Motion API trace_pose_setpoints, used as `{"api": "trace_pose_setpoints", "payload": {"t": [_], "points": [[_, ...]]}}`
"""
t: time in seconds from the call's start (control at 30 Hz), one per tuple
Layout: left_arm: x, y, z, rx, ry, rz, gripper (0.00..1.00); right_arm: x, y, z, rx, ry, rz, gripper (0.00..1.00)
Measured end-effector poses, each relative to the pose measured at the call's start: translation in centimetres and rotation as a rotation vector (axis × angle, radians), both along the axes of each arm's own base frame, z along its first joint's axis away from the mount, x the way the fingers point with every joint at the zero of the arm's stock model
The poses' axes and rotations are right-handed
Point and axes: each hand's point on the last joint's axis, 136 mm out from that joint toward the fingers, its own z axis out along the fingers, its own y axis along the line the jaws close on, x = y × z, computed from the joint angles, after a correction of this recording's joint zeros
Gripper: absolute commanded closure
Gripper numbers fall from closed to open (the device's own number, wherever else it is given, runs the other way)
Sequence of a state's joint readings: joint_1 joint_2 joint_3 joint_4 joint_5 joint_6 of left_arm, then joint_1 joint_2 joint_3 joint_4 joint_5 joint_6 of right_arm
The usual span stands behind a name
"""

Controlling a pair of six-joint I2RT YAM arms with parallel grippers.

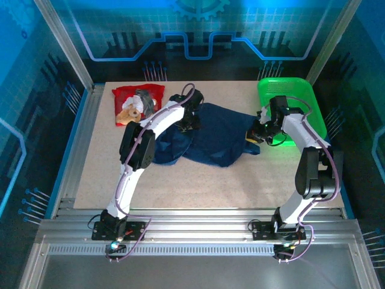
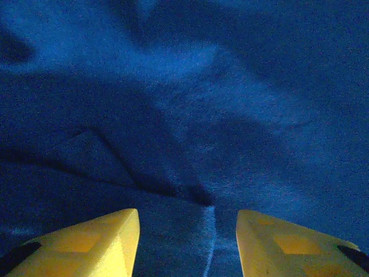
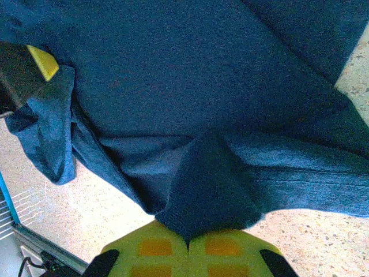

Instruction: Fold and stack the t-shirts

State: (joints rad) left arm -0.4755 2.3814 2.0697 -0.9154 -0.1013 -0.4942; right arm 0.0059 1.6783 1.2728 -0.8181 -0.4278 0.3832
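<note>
The navy blue t-shirt [image 1: 219,139] lies crumpled across the middle of the table. My left gripper [image 1: 191,118] is pressed down over its left part. In the left wrist view the yellow fingers [image 2: 104,242] stand apart with a seam of navy cloth [image 2: 230,86] between them, so the left gripper [image 2: 187,242] is open. My right gripper [image 1: 256,136] is at the shirt's right edge, by the basket. The right gripper [image 3: 188,238] is shut on a pinched fold of navy cloth [image 3: 190,86]. The red t-shirt [image 1: 137,101] with a teddy-bear picture lies at the back left.
A green mesh basket [image 1: 283,82] stands at the back right, close behind the right arm. The speckled table [image 1: 198,186] is bare in front of the shirt. Metal rails run along the near edge and the left side.
</note>
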Motion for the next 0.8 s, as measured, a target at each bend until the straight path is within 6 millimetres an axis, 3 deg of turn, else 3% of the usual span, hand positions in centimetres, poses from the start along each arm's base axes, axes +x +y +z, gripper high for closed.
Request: {"api": "trace_pose_setpoints", "payload": {"t": [0.17,0.4,0.57,0.8], "points": [[-0.6,-0.1,-1.5,0.026,0.031,-0.03,0.53,0.0,0.0,-0.4,-0.001,0.01,0.003,1.0],[-0.7,-0.3,-1.6,0.041,0.022,-0.046,0.56,0.0,0.0,-0.4,-0.002,0.008,0.009,1.0],[-0.6,-0.2,-1.7,0.07,0.013,-0.067,0.78,0.0,0.0,-0.4,-0.002,0.007,0.01,1.0],[-0.5,0.0,-1.6,0.085,0.004,-0.072,0.85,0.1,0.0,-0.4,-0.002,0.005,0.009,1.0]]}}
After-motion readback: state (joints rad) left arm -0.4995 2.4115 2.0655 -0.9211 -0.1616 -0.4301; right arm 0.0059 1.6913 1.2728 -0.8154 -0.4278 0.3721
